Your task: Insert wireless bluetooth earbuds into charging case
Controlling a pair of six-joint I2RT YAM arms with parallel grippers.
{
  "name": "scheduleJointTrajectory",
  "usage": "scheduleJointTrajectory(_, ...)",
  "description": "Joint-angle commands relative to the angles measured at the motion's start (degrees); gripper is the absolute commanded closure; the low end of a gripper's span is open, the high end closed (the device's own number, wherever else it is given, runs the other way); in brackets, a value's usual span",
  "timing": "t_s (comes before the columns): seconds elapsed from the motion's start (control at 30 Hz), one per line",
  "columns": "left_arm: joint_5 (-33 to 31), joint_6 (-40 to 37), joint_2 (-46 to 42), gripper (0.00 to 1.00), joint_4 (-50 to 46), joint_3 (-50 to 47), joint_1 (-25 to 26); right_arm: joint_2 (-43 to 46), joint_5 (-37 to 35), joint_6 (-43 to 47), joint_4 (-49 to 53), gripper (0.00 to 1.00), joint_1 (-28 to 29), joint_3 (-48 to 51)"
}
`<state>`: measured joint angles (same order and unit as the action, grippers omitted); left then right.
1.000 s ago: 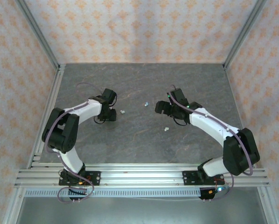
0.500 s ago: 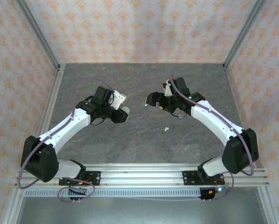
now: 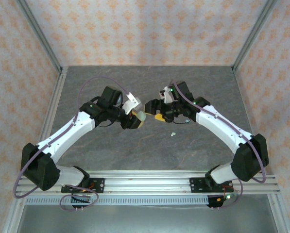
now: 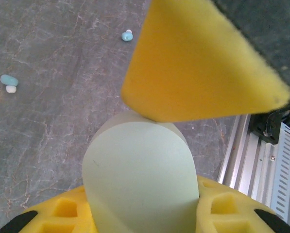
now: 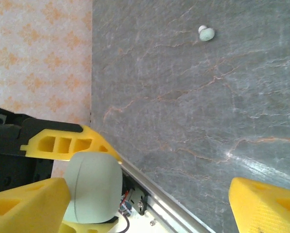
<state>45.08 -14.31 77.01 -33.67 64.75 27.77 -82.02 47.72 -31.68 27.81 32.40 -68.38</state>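
Grey veined worktop (image 3: 110,145), patterned walls. Left hand (image 3: 138,117) clamped on the mint charging case (image 4: 140,179). Right hand (image 3: 155,111) close beside it, fingers apart. Earbuds (image 4: 127,35) lie loose on the worktop.

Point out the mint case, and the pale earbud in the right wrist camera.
mint case (image 4: 140,179), left wrist view, middle of its rounded face.
pale earbud (image 5: 206,32), right wrist view, its round body.

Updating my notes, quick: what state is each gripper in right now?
Left gripper: jaws closed on a pale mint-green rounded plastic case.
Right gripper: jaws open wide, holding nothing.
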Motion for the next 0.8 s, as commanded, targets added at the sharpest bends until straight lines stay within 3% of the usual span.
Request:
scheduleJointTrajectory(0.0,3.1,-1.7,-0.5,0.84,0.4,2.6,1.0,1.0,5.0,-1.3,-2.2,0.16,2.2,-1.1)
scheduleJointTrajectory(0.43,2.8,-2.8,0.3,0.84,-1.2,3.8,1.8,1.2,7.0,-4.8,-5.7,0.21,2.6,-0.2)
scheduleJointTrajectory(0.63,2.1,-2.8,-0.3,0.82,-0.8,3.9,1.8,1.4,8.3,-6.0,-5.2,0.55,2.5,0.8)
scheduleJointTrajectory(0.77,0.6,-2.4,-0.8,0.73,-0.2,4.1,1.8,1.8,8.3,-8.0,-6.3,0.71,2.5,1.1)
